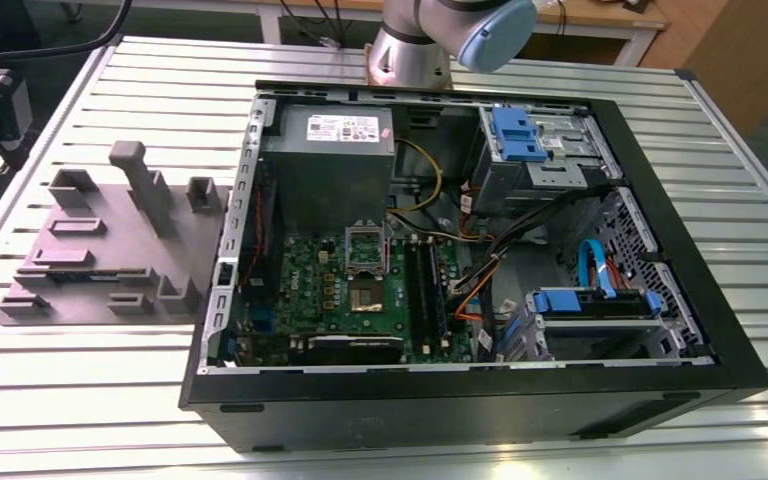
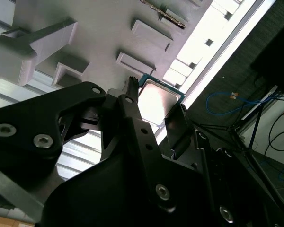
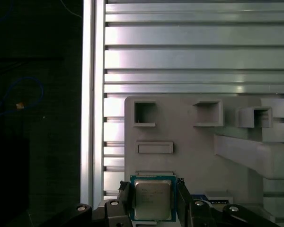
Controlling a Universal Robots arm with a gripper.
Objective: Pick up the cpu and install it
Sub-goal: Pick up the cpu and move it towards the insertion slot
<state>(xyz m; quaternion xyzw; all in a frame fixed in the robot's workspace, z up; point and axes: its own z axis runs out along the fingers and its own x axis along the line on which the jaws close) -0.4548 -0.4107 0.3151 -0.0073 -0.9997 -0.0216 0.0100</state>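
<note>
The black gripper closes the foreground in both wrist views. It is narrowed to the width of the cpu, with one of its fingers against each of two opposite edges, so by the look of it the gripper has the chip clamped.

The cpu shows its pale metal top and thin green border. It is held high in the air to the side of the grey holder, out by the rim of the tabletop. The chip hangs well clear of its pocket on the holder.

In the exterior view the open computer case stands just beside the holder, on the exterior view's right of it. Inside the case, well apart from the holder, the socket sits on the green motherboard.

I judge the pick-up to be done, with the grasp made at the holder and the install half not yet started. Moving on from this grip calls for keeping the chip level and square, since only its thin edges are held, and for clearing the holder's raised blocks and the case wall.
</note>
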